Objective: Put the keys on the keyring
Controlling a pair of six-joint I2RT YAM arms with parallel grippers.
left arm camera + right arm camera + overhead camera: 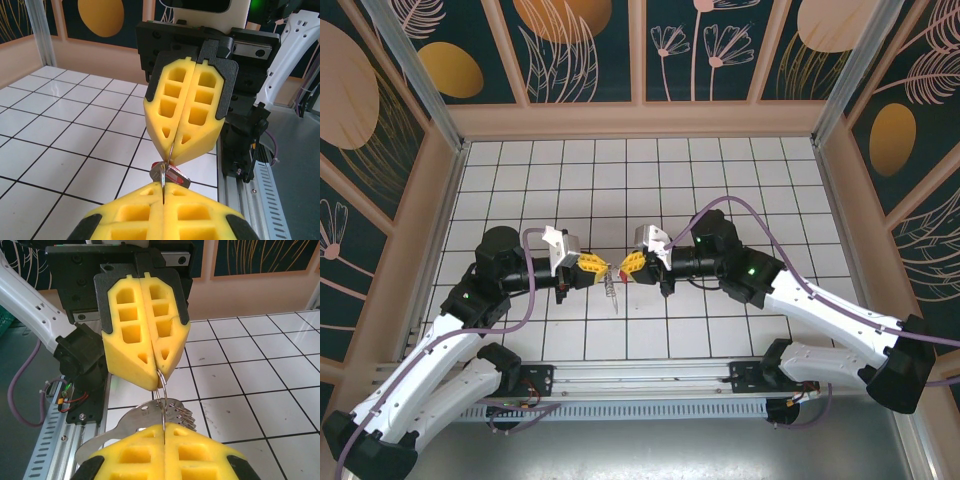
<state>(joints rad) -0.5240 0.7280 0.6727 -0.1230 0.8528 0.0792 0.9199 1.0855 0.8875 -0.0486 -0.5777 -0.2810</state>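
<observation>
Across the white tiled table point(640, 170), wide bare room toward the far, left and right walls point(640, 118). At near centre, tip to tip above the tiles: left gripper point(597, 268) and right gripper point(626, 267), both pinched tight on the keyring point(161, 390) — thin loop bridging the yellow tips. Hanging from it between them, the keys point(612, 292) — silvery, one red-headed.

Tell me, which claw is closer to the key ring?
Neither left nor right: both touch it. The left gripper pinches the ring from one side and the right gripper pinches it from the other, fingertips almost meeting, with the keys dangling from it.
</observation>
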